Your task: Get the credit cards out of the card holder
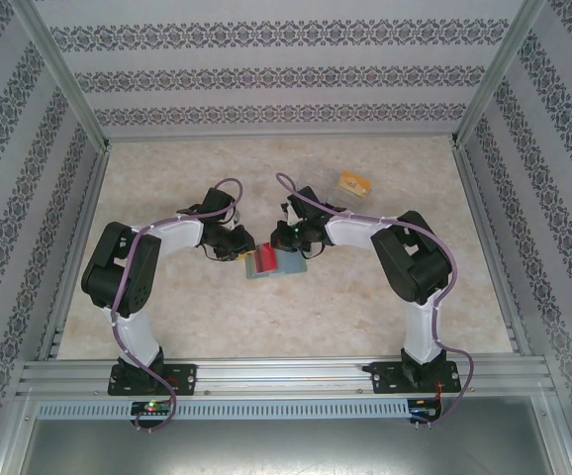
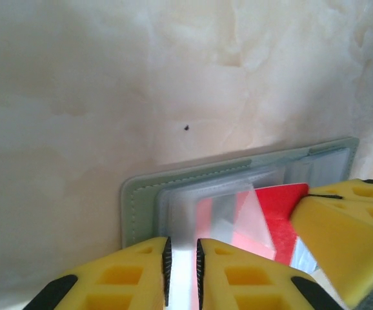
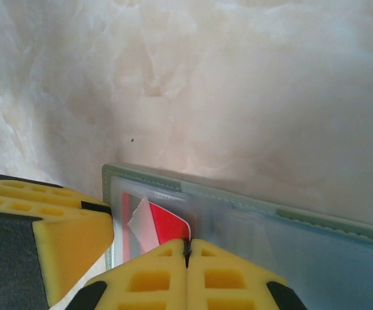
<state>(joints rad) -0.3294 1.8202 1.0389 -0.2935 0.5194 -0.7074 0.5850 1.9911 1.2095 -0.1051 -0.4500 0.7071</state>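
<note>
L pincer (image 2: 182, 248) narrow, empty over card holder (image 2: 138, 200) on worktop (image 2: 109, 97); R pincer (image 3: 187, 244) clamped on red card (image 3: 167, 226).

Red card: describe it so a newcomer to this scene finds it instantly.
On the marble table, between the left tool and right tool, lies an open grey-green card holder. The red card pokes from its clear pocket, the only bright red thing there.

Readable text: none that you can make out.
Red card (image 3: 167, 229): the face you see is red with a dark stripe, no print legible.
Card holder (image 2: 138, 203): stitched edge, no brand mark legible.
Small orange thing (image 1: 353, 183): too small for you to read.
</note>
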